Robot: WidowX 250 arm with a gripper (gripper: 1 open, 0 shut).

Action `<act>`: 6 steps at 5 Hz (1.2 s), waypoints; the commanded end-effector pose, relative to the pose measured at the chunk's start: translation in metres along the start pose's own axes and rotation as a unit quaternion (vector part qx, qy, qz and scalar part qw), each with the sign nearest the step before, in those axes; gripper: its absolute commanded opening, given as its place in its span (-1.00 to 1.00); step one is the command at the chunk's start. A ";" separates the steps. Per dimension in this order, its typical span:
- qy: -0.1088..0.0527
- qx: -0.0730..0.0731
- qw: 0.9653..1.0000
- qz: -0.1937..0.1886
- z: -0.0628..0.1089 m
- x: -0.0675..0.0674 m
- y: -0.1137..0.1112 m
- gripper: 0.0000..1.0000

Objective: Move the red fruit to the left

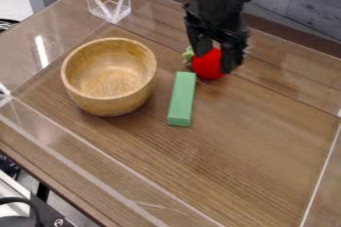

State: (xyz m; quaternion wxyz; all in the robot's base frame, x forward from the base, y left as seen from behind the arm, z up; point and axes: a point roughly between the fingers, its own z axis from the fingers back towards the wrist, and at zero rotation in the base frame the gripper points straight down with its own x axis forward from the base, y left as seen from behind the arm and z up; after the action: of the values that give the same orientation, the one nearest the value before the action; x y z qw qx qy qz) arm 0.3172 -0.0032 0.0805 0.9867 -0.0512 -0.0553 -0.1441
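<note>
The red fruit (pixel 206 68), small and round with a green leafy top, rests on the wooden table (pixel 253 151) just right of the green block. My gripper (pixel 217 61) points straight down over it, open, its black fingers (pixel 194 54) standing on either side of the fruit. The fingers and the wrist cover the fruit's upper right part. Whether a finger touches the fruit I cannot tell.
A green rectangular block (pixel 181 98) lies left of the fruit, and a wooden bowl (pixel 110 74) sits further left. Clear acrylic walls (pixel 107 4) enclose the table, which has bare wood at the front and right.
</note>
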 end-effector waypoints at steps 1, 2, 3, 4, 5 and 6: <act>-0.024 0.012 0.999 -0.038 0.001 0.021 0.016 1.00; -0.020 0.011 0.998 -0.061 -0.014 0.030 0.027 1.00; -0.017 0.012 0.997 -0.073 -0.027 0.035 0.019 1.00; -0.019 0.014 0.996 -0.085 -0.037 0.040 0.008 1.00; -0.020 0.014 0.996 -0.087 -0.045 0.044 0.003 1.00; -0.021 0.018 0.997 -0.071 -0.044 0.044 0.004 -1.00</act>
State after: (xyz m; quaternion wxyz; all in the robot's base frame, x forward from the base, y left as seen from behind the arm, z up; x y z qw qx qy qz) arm 0.3578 -0.0069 0.0340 0.9772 -0.0357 -0.0659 -0.1988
